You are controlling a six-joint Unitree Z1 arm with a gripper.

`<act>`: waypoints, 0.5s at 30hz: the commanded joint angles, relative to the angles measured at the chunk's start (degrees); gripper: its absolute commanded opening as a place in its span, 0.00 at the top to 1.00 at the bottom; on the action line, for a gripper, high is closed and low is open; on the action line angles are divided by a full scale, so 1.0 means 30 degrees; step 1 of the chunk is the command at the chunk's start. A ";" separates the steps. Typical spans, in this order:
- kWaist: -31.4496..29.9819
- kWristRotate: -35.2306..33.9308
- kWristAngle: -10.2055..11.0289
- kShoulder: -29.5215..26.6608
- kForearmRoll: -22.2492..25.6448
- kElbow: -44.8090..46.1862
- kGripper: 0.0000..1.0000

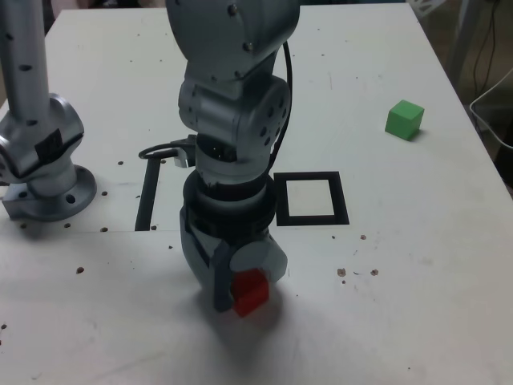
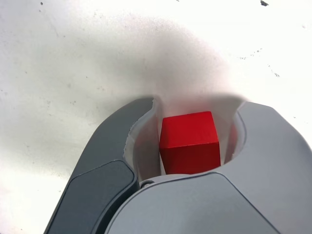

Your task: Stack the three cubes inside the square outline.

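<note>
Bracketing the red cube [image 2: 189,141] low on the white table [image 1: 417,265], the gripper [image 1: 240,295] looks nearly closed; whether its jaws press it I cannot tell. Black square outline [image 1: 311,198] and green cube [image 1: 404,119] lie beyond the gripper.

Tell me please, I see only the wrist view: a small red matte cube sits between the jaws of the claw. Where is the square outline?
Observer: The thick black square outline with a white centre lies farther up the exterior view than the claw, and to that view's right of it. Nothing lies inside it.
Operator: Is another cube visible?
Observer: Yes. A small green matte cube stands farther toward the exterior view's right, apart from the outline.
</note>
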 commanded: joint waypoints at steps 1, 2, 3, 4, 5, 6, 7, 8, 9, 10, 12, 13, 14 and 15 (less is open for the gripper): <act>0.0025 0.0098 -0.0031 -0.0070 -0.0119 0.0028 0.53; 0.0025 0.0118 -0.0018 -0.0083 -0.0138 0.0035 0.54; 0.0025 0.0134 -0.0003 -0.0096 -0.0154 0.0046 0.56; 0.0025 0.0146 0.0014 -0.0110 -0.0168 0.0059 0.57; 0.0025 0.0152 0.0036 -0.0120 -0.0177 0.0073 0.59; 0.0025 0.0153 0.0058 -0.0130 -0.0179 0.0084 0.61; 0.0025 0.0153 0.0079 -0.0139 -0.0179 0.0097 0.62; 0.0025 0.0153 0.0117 -0.0152 -0.0182 0.0113 0.64; 0.0025 0.0153 0.0165 -0.0170 -0.0186 0.0119 0.66; 0.0025 0.0153 0.0221 -0.0199 -0.0190 0.0123 0.68; 0.0025 0.0153 0.0364 -0.0285 -0.0199 0.0141 0.72; 0.0025 0.0164 0.0463 -0.0343 -0.0204 0.0157 0.74; 0.0025 0.0206 0.0568 -0.0407 -0.0205 0.0176 0.75; 0.0025 0.0288 0.0654 -0.0479 -0.0193 0.0198 0.75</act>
